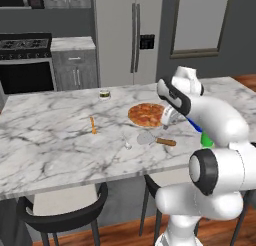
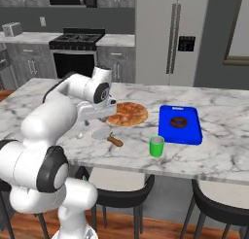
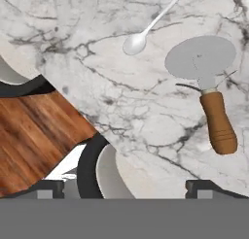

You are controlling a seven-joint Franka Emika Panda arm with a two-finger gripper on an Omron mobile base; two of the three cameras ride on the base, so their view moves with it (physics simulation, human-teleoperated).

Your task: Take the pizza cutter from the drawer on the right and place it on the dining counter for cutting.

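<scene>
Since the pizza cutter [image 1: 154, 138] already lies flat on the white marble table [image 1: 50, 140] in the left base view, we judge the placing step essentially done. It rests just in front of the pizza [image 1: 146, 114], with a spoon [image 1: 128, 143] beside its wheel and a thin orange stick [image 1: 93, 125] further left. Our gripper [image 1: 166, 124] hangs high above the table, well apart from the cutter's handle.

From the right base view, the cutter [image 2: 107, 136] sits near the table's front edge, in front of the pizza [image 2: 126, 113] and left of a green cup [image 2: 156, 146]; a blue tray [image 2: 180, 124] lies beyond the cup. The gripper [image 2: 87, 131] is partly masked by the forearm here.

Through the hand view, we see the cutter [image 3: 209, 87] lying free, wheel toward the spoon [image 3: 141, 36], while the two fingertips [image 3: 48, 189] stand wide apart with nothing between them.

What worries us is the arm's retreat: a low sideways sweep could clip the handle or spoon, nudging the cutter toward the edge above the stool [image 3: 92, 170], or into the cup.
</scene>
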